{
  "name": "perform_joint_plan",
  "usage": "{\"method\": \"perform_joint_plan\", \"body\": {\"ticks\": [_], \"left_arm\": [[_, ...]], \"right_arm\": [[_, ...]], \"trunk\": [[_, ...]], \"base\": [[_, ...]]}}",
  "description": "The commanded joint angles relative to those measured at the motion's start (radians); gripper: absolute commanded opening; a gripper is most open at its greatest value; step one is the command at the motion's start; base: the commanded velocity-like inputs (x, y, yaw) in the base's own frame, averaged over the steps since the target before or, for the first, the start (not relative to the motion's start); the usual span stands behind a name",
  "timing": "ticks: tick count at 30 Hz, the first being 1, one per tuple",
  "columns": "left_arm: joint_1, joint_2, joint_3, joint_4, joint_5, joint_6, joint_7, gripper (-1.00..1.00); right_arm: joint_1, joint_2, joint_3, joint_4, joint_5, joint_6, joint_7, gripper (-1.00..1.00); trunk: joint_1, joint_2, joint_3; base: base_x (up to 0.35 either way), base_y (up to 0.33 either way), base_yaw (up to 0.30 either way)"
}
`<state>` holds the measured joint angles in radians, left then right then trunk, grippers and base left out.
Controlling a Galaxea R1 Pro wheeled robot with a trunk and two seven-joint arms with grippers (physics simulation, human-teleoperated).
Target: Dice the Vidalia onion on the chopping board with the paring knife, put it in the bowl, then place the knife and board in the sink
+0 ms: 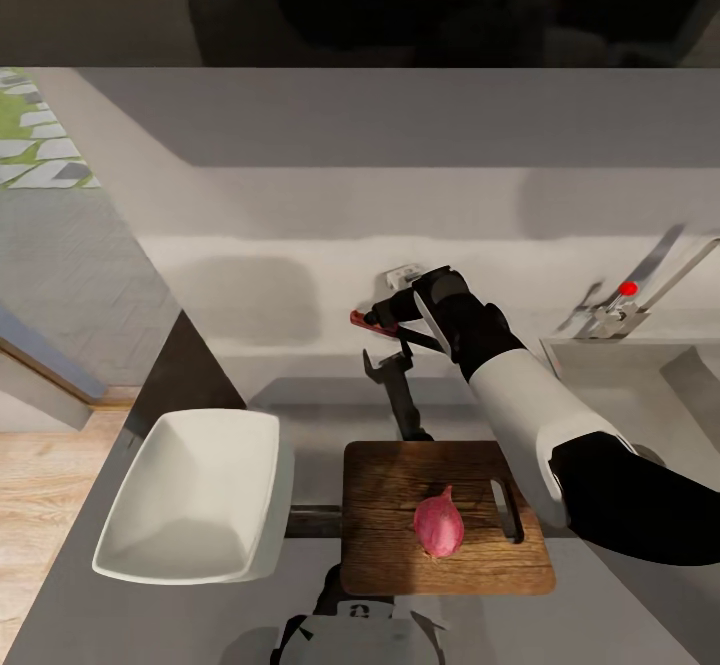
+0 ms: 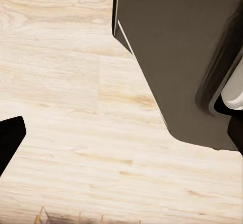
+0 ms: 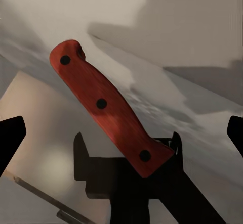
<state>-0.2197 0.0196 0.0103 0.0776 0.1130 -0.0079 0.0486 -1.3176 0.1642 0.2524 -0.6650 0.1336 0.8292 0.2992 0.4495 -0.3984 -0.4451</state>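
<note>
- my right gripper (image 1: 375,320) reaches out over the countertop (image 1: 300,275) behind the chopping board (image 1: 400,490), at the paring knife (image 1: 360,319)
- the knife lies on the countertop beyond the board; only the red butt of the handle pokes out past my wrist in the head view
- right wrist view: the red handle (image 3: 104,110) lies between my two fingertips (image 3: 10,135), which stand wide apart at the frame edges and touch nothing, so that hand is spread, not yet gripping
- handle's long axis runs diagonal in the wrist view, butt end at upper left, blade end at lower right; blade itself hidden
- I judge the knife light and rigid, handle smooth, could slip; best hold is mid-handle across the flat sides, around the middle rivet, clear of the blade
- Vidalia onion (image 1: 439,525) lies on the board, right of centre, near the slot handle hole, tip pointing away from me; round and smooth, likely to roll under the cut
- bowl (image 1: 200,505) just left of the board, sink (image 1: 640,385) off to the right
- left gripper (image 2: 10,138): two dark fingertips wide apart at the frame edges, pale wood floor below, so it's spread
</note>
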Motion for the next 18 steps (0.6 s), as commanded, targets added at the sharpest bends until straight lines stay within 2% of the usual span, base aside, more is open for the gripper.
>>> {"method": "perform_joint_plan", "body": {"ticks": [1,7,18], "left_arm": [[-0.001,0.000,0.000,0.002,0.010,-0.001,0.000,1.00],[-0.001,0.000,0.000,0.002,0.010,-0.001,0.000,1.00],[-0.001,0.000,0.000,0.002,0.010,0.000,0.000,1.00]], "right_arm": [[-0.001,0.000,0.001,-0.001,0.011,0.003,0.008,1.00],[-0.001,0.000,0.001,0.000,0.010,0.004,0.008,1.00],[0.000,0.006,0.001,0.002,0.009,0.004,0.008,1.00]], "trunk": [[0.001,-0.002,-0.001],[0.001,-0.002,-0.003],[0.001,-0.002,-0.019]], "base": [[0.000,0.000,0.000],[0.000,0.000,0.000],[0.000,0.000,0.000]]}}
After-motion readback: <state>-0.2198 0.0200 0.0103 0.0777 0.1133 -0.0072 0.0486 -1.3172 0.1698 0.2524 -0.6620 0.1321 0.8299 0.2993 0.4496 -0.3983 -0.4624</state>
